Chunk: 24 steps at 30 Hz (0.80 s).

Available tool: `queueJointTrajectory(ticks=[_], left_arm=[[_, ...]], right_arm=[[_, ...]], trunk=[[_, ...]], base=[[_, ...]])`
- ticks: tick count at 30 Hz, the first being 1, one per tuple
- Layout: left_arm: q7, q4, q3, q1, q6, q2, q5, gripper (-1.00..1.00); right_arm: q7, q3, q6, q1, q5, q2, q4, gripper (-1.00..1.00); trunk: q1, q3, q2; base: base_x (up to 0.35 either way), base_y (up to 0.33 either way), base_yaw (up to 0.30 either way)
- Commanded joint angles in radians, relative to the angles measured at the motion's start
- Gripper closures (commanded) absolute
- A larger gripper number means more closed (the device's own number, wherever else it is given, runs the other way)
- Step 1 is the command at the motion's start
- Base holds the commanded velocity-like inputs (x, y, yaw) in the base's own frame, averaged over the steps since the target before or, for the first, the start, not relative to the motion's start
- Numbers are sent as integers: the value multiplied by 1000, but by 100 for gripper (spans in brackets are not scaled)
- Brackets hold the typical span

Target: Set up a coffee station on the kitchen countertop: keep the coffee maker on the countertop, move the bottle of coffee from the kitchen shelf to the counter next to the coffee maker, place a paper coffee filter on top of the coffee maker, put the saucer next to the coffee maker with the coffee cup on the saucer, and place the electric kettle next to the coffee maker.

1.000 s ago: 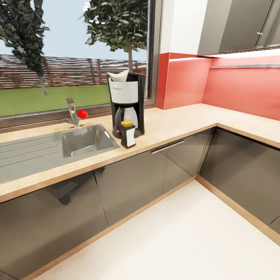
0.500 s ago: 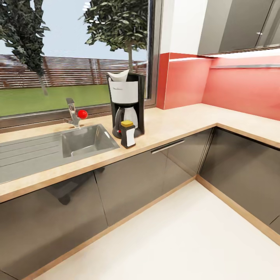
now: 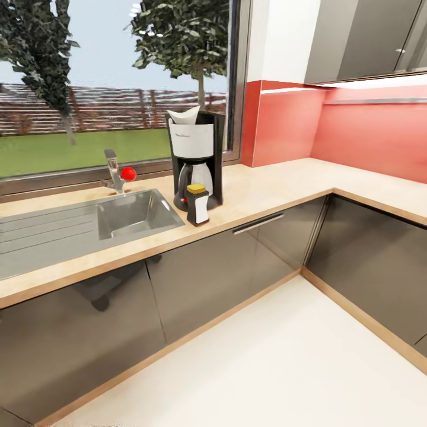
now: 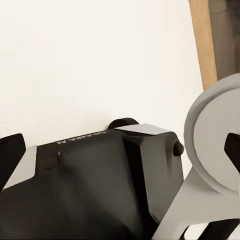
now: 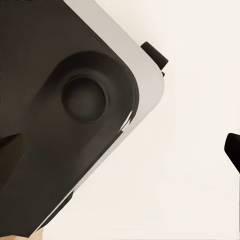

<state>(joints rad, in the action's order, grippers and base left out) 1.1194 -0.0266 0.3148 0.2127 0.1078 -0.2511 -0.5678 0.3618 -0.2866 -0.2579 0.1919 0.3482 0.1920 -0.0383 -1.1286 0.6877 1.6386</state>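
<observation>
coffee maker [image 3: 197, 159] on counter with filter [image 3: 183, 115] on top, coffee bottle [image 3: 197, 204] just beside; saucer, cup, kettle left; gripper states unclear.

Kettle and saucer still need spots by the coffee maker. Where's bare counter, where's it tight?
Free: the beige countertop from the black-and-white coffee maker to the red-backsplash corner. Not the front strip between the yellow-capped coffee bottle and the counter edge, too narrow. Crowded: the side bordered by the steel sink and red-knobbed faucet, with the bottle right in front.
</observation>
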Motion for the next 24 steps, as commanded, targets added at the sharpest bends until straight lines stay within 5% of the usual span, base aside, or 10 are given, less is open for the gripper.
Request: queueJointTrajectory(ticks=[1, 24], left_arm=[[0, 1, 6, -1, 10, 0, -6, -100], [-1, 1, 1, -4, 9, 0, -7, -100]], right_arm=[[0, -5, -7, 1, 0, 0, -3, -100], [0, -5, -7, 1, 0, -2, -3, -100]], trunk=[[0, 1, 0], [0, 1, 0]], base=[[0, 0, 202], [0, 0, 262]])
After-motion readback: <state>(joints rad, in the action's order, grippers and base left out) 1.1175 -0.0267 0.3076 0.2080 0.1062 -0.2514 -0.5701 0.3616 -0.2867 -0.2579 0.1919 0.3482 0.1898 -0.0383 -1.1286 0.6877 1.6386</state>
